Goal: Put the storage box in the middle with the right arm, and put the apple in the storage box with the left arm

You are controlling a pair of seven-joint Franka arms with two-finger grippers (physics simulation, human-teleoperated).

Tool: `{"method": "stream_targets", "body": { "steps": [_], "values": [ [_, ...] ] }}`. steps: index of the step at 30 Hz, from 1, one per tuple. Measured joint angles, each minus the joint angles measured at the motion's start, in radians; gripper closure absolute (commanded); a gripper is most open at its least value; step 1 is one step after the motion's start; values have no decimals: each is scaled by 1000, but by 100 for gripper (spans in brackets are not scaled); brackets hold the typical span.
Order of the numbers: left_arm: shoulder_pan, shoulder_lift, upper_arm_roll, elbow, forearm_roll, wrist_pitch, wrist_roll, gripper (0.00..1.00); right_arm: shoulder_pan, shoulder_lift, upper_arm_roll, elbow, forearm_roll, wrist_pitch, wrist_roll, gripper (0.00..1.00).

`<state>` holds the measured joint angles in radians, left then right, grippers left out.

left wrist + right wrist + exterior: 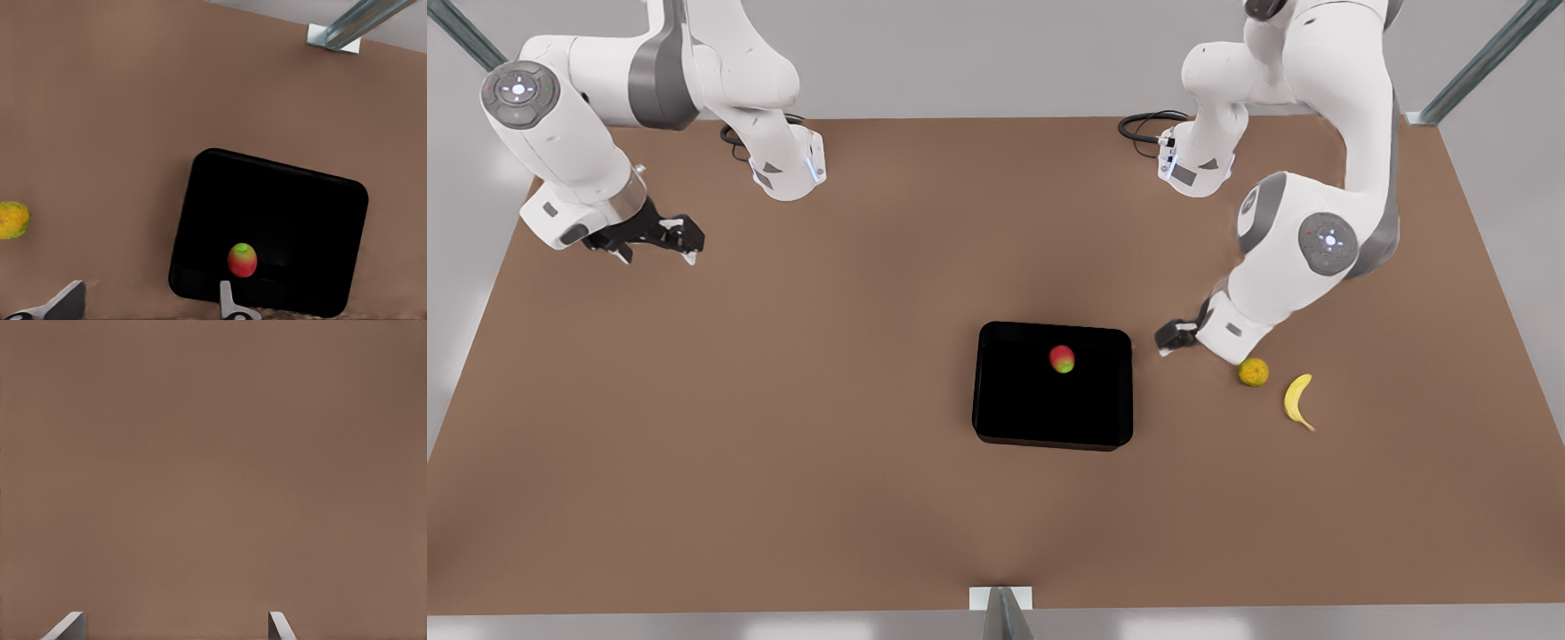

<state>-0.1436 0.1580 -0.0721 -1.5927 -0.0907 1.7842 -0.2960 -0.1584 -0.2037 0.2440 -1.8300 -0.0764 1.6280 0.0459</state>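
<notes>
- Near the middle of the brown matte tabletop (783, 400) sits the storage box (1014, 400), a large glossy black rectangular bin with rounded corners and low walls.
- Inside that box lies the apple (1062, 359), a small round red fruit with a greenish patch, resting free on the box floor toward the far wall; the left wrist view also shows it (242, 259) within the box (300, 213).
- On the front view's right, the left gripper (1172, 336) hangs high above the table, off the box's right side and apart from the apple; its pale fingertips (227, 297) stand spread wide with nothing between them.
- Just beside this arm's wrist in the front view lies a round yellow-orange fruit (1253, 372), and a curved yellow banana (1298, 401) lies near it, farther to the front view's right.
- On the front view's left, well apart from the box, the right gripper (658, 238) waits above bare table, its black fingers apart and empty; the right wrist view shows its fingertips (67, 627) spread over plain brown surface.
- Grey metal frame struts (1476, 62) stand at the table's far corners.
</notes>
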Motion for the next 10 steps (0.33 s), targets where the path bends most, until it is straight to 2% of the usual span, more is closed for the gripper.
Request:
{"method": "stream_targets", "body": {
  "steps": [1, 2, 3, 5, 7, 10],
  "values": [
    [32, -43, 67, 19, 4, -110, 110, 0, 1, 0, 0, 0, 1, 0, 0, 0],
    [60, -48, 96, 108, 8, -270, 188, 0, 1, -2, 4, -1, 1, -2, 2, 0],
    [67, -52, 99, 121, 18, -320, 306, 0, 2, -1, 1, -2, 1, -2, 2, 0],
    [18, 2, 90, 156, 36, -322, 314, 0, 0, 0, -1, -8, 1, -3, 2, 0],
    [39, 119, 78, 316, 43, -393, 302, 0, 1, 0, -2, 0, 2, -24, 2, 0],
    [33, 130, 71, 323, 48, -391, 301, 0, 1, 1, 0, -6, 26, -17, 2, 0]
  ]
}}
